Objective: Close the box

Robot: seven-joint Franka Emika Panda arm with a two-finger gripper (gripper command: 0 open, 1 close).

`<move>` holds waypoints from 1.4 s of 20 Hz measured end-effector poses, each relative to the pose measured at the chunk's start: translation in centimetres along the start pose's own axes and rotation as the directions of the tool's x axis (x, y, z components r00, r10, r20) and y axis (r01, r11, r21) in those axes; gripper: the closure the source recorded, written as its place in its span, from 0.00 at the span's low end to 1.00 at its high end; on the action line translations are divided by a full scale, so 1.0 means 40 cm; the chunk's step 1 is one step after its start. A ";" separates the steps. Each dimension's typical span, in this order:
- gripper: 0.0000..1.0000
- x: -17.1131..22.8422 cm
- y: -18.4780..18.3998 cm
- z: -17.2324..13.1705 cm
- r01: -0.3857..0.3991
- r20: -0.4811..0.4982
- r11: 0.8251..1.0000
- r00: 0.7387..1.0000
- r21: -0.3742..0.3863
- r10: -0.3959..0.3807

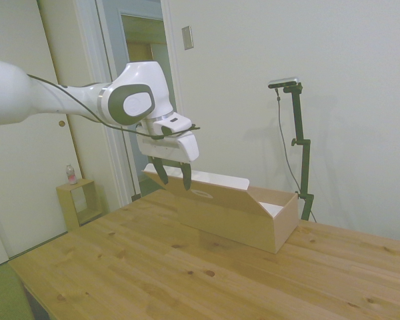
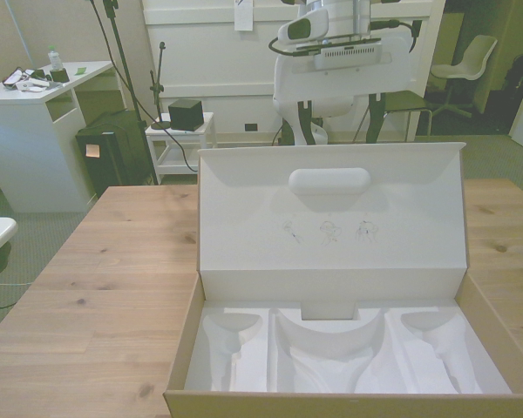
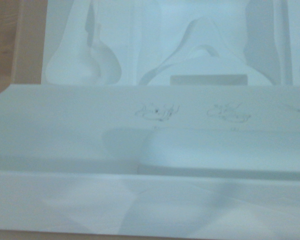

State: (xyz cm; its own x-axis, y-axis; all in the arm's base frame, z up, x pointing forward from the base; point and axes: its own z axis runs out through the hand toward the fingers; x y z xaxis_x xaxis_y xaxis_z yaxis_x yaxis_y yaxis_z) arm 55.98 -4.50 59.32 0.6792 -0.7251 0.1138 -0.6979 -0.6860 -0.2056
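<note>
The long tan cardboard box [image 1: 237,220] lies on the wooden table [image 1: 140,273] with its hinged lid [image 1: 207,181] raised and leaning back toward the arm. An oval finger hole [image 1: 201,193] shows in the lid's tan outer face. My gripper [image 1: 174,175] hangs open just at the lid's upper edge, on its outer side, fingers pointing down with nothing between them. In the front view the lid's white inner face [image 2: 331,235] stands upright above a white moulded insert [image 2: 331,348]. The wrist view looks down on that white inner face [image 3: 150,130] and the insert [image 3: 190,55].
A small wooden cube shelf [image 1: 77,203] with a bottle [image 1: 71,175] on it stands by the door, off the table. Beyond the table's far edge are a white desk [image 2: 44,91], a low white cart [image 2: 181,132] and a chair [image 2: 466,57].
</note>
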 end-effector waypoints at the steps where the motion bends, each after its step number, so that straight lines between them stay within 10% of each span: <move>1: 0.00 0.023 -0.010 -0.011 0.001 0.002 1.000 1.000 -0.003 -0.001; 14: 0.00 0.282 -0.085 -0.081 -0.003 0.017 1.000 1.000 -0.030 0.004; 28: 0.00 0.434 -0.134 0.009 0.102 -0.043 0.995 0.994 0.018 -0.101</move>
State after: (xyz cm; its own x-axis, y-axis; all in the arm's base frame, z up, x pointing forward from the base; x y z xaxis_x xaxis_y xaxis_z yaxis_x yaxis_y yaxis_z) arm 71.62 -13.39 62.04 0.7361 -0.6537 0.1755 -0.6208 -0.7554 -0.2099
